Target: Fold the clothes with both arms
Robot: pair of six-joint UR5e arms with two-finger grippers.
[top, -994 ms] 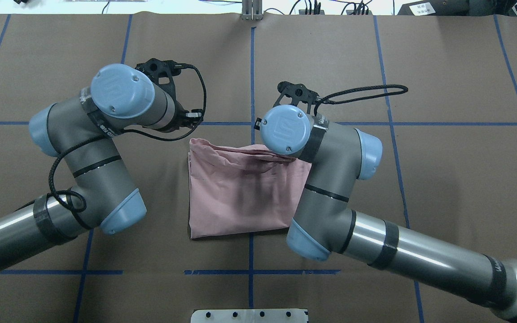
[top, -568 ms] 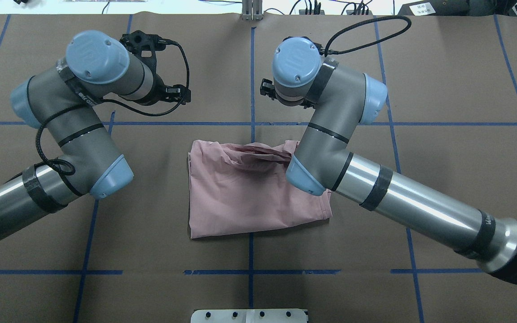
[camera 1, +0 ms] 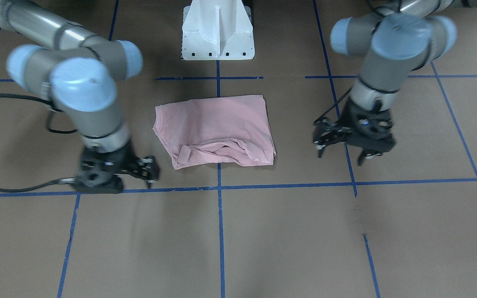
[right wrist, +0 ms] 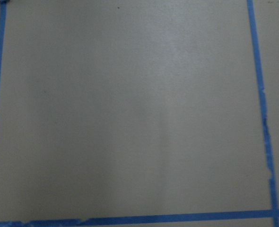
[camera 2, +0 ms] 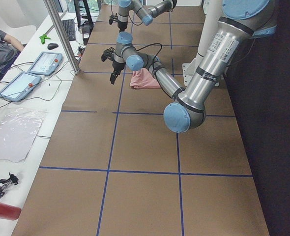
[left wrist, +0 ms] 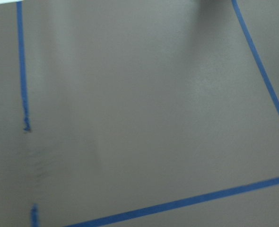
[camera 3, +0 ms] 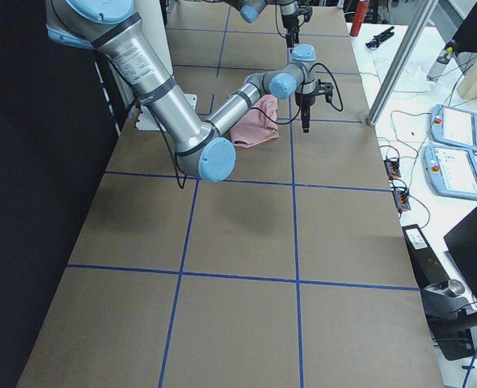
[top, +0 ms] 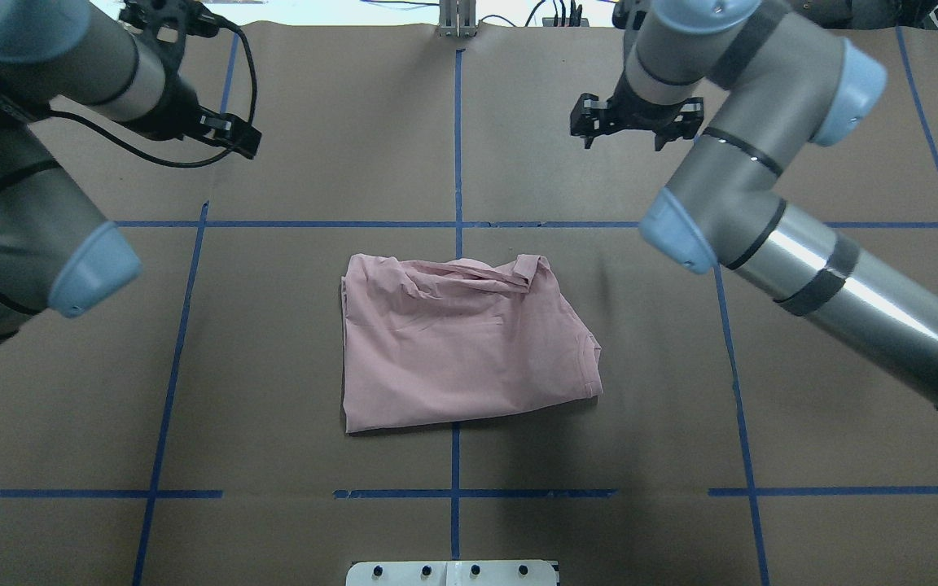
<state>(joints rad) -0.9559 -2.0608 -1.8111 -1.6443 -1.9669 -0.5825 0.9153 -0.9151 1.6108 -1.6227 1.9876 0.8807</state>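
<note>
"T-shirt [top: 461, 358] first: where does it lie?"

"Mid-surface [top: 314, 122], pale pink, folded to a rough rectangle over the centre blue tape line [top: 458, 138]. The near edge is flat. The far edge is rumpled, with loose folds bunched along it."

"And the tools?"

"Both hang beyond that far edge, well apart from the cloth. The left tool [camera 1: 341, 157] shows its fingers spread in the front-facing view, with nothing between them. The right tool [top: 624, 140] is likewise parted and empty in the overhead view. The wrist cameras show only bare brown paper and tape."

"So what could spoil it from here?"

"I'd say the bunched edge. If another fold is wanted, a tool coming down there may pinch one loose layer instead of the whole stack, and lifting would pull the fold open. If the two grasps land at uneven depths, the shirt could skew or drag over the paper. If it is judged done, the risk is simply that the rumple is left in."
</note>
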